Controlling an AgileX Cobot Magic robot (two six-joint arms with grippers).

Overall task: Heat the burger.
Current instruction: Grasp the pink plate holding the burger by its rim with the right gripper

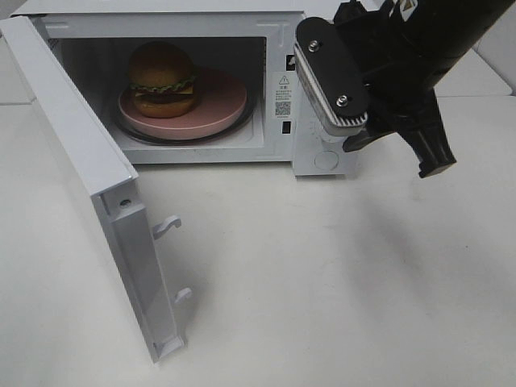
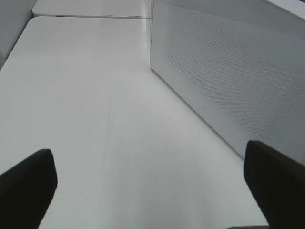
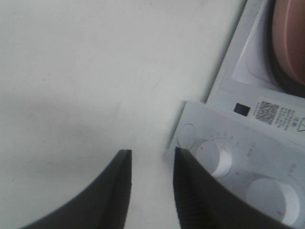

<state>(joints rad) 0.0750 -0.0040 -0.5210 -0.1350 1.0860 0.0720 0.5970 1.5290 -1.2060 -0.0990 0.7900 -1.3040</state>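
The burger (image 1: 161, 78) sits on a pink plate (image 1: 222, 109) inside the open white microwave (image 1: 278, 32), toward the left of the cavity. My right gripper (image 1: 395, 149) hangs above the table in front of the microwave's control panel (image 1: 322, 157). In the right wrist view its fingers (image 3: 151, 157) stand slightly apart with nothing between them, just off the panel's dials (image 3: 217, 157). A sliver of the plate (image 3: 290, 38) shows there too. My left gripper (image 2: 151, 181) is wide open and empty over bare table, beside the microwave's open door.
The microwave door (image 1: 89, 161) swings out toward the front left, its latch hooks (image 1: 167, 226) pointing right. A second dial (image 3: 267, 193) lies beside the first. White table (image 1: 339, 282) stretches in front of the oven.
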